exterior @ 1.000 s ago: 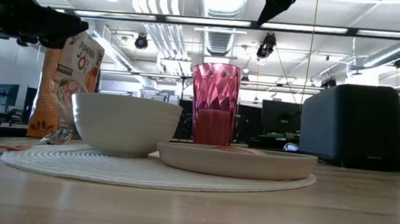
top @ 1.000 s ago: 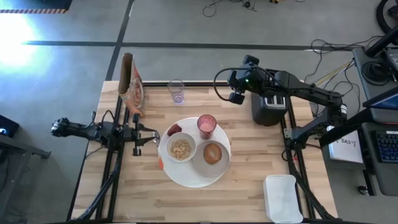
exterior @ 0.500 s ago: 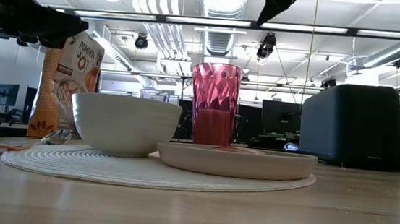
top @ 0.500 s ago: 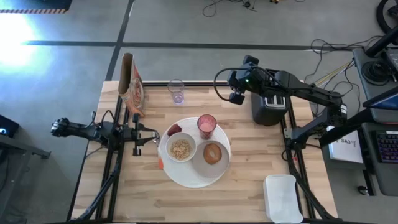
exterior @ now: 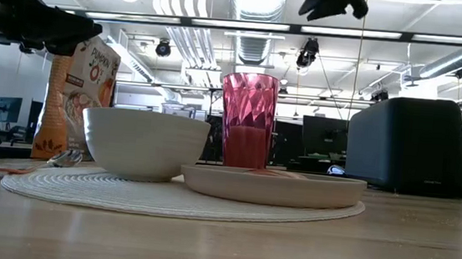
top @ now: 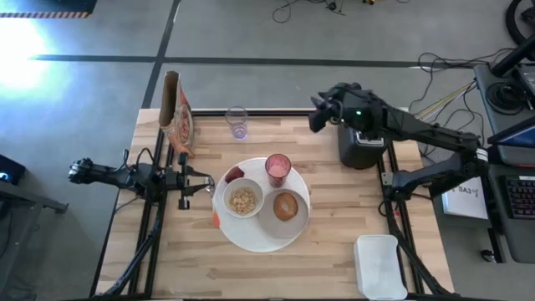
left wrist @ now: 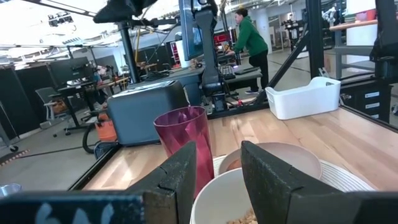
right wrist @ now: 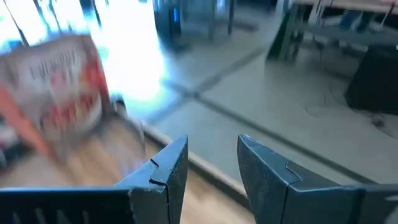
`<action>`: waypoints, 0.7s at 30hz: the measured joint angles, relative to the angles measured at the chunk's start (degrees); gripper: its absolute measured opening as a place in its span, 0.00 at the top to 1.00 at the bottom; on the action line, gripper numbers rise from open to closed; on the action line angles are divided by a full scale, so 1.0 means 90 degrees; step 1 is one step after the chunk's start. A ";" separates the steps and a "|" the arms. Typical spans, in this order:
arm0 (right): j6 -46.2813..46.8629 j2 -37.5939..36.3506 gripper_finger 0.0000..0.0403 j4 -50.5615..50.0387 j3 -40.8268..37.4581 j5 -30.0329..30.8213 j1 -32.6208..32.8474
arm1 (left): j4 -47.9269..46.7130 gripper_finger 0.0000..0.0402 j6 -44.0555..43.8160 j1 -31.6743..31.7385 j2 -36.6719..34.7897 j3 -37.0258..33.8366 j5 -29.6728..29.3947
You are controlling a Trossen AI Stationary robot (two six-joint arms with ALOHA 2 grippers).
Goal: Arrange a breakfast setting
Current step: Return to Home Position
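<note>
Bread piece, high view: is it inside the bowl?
No. The bread piece lies outside the bowl, apart from it on the side toward the right arm.

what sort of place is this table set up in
Probably a robotics lab or workshop, not a home kitchen: bare ceiling ducts overhead, loose cables on a concrete floor, and a person among other workstations behind the table.

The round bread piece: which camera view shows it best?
The high view: from above, the bread piece lies whole on its plate. In the low view the plate's rim hides it. The left wrist view shows only a brown edge of it. The right wrist view misses it.
</note>
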 joint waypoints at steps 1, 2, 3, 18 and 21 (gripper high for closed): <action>0.0063 -0.0162 0.68 0.0594 -0.0330 0.0003 -0.0032 | 0.0000 0.73 0.0000 0.0000 0.0000 0.0000 -0.0001; 0.0025 -0.0309 0.68 0.1205 -0.0696 0.0004 -0.0058 | 0.0002 0.73 0.0000 0.0000 0.0002 0.0002 -0.0002; -0.0089 -0.0451 0.68 0.1805 -0.1066 0.0003 -0.0074 | 0.0002 0.73 0.0000 0.0000 0.0005 0.0002 0.0000; 0.0016 -0.2805 0.68 0.5649 -0.5677 -0.1382 -0.0071 | -0.0007 0.73 0.0000 0.0000 0.0030 0.0002 0.0000; 0.0005 -0.3336 0.68 0.6075 -0.6371 -0.1382 -0.0071 | -0.0017 0.73 0.0000 0.0000 0.0034 0.0002 0.0000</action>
